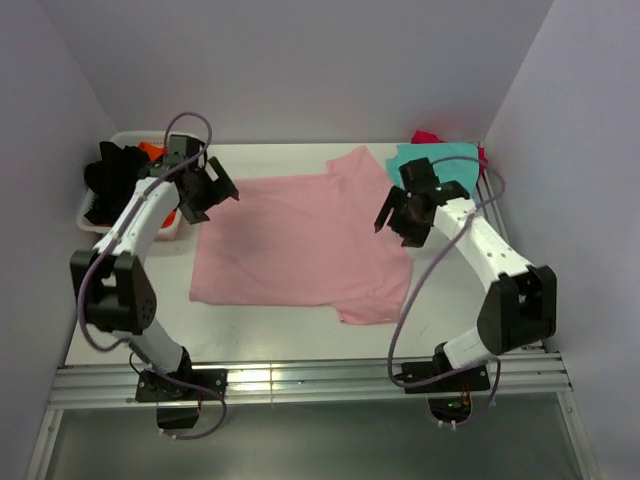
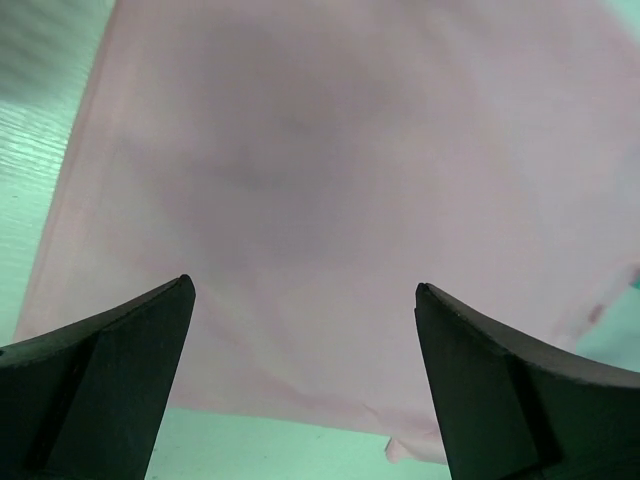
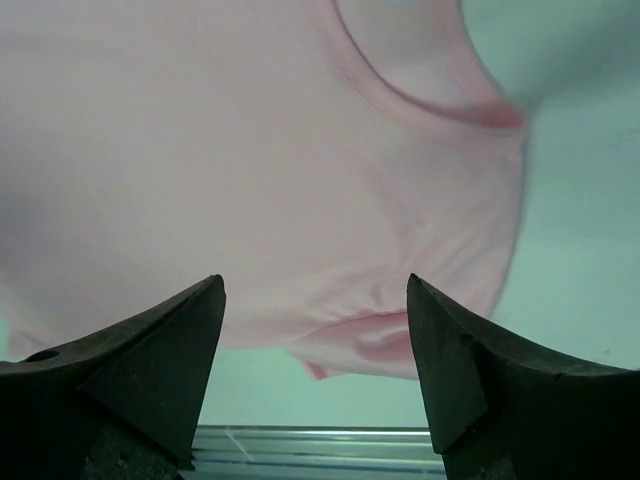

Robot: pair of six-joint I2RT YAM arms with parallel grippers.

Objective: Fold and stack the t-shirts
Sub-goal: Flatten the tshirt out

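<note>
a white plastic basket (image 1: 88,220) sits at ten o'clock on the white table (image 1: 270,335); aluminium rails (image 1: 330,382) run along six o'clock.

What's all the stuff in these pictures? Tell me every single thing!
pink shirt: 1, light pink, spread flat mid-table
teal shirt: 1, teal, far right corner
magenta shirt: 1, magenta, behind the teal shirt
black shirt: 1, black, in the basket
orange shirt: 1, orange, in the basket, mostly hidden
basket: 1, white, far left corner
table: 1, white, under everything
arms: 2, white and black, left arm and right arm, bolted at the near edge
hands: 2, black, left hand and right hand, open, empty, over the pink shirt's ends
</note>
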